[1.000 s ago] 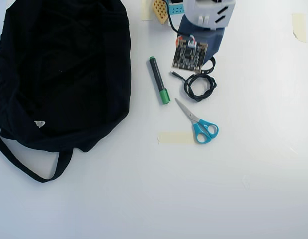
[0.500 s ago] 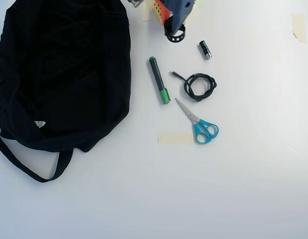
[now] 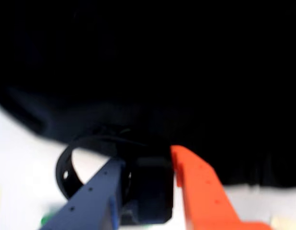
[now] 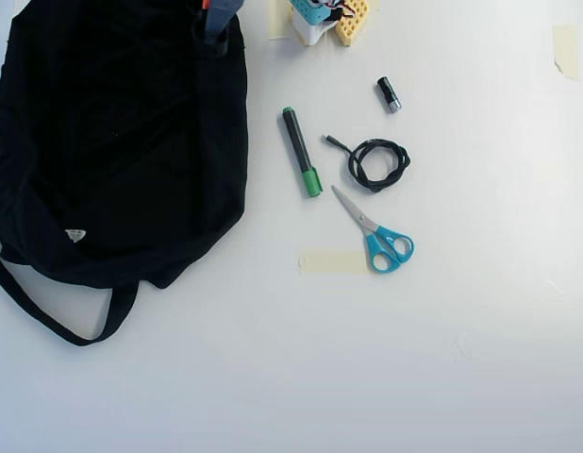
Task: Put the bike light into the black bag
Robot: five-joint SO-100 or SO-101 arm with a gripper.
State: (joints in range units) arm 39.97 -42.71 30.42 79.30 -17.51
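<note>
Bike light [image 3: 150, 189] sits clamped between the two gripper [image 3: 150, 165] fingers in the wrist view: blue finger [image 3: 93, 196] on the view's left, orange finger [image 3: 203, 191] on the right, both pressed against the blocky body. Its ring-shaped strap loop [image 3: 66, 167] sticks out to the left of the blue finger, over white table [image 3: 18, 158]. View is blurred, so finer detail on the light can't be read.

Directly ahead of the gripper is the black bag [image 3: 153, 67], filling most of the wrist view; the light is at its edge, and whether it's over the opening can't be told.

Overhead view: black bag [image 4: 112, 142] lies at the left of the table [image 4: 367, 368], white label [image 4: 75, 235] near its lower part, long strap [image 4: 46, 316] looping out below. Only a bit of the arm [image 4: 219, 19] shows at the bag's top edge; the light itself is barely visible there.

Right of the bag, apart from it: green marker [image 4: 300, 151], coiled black cable [image 4: 374, 162], small black cylinder with silver end [image 4: 389, 94], blue-handled scissors [image 4: 376, 234] touching a strip of tape [image 4: 332, 262].
</note>
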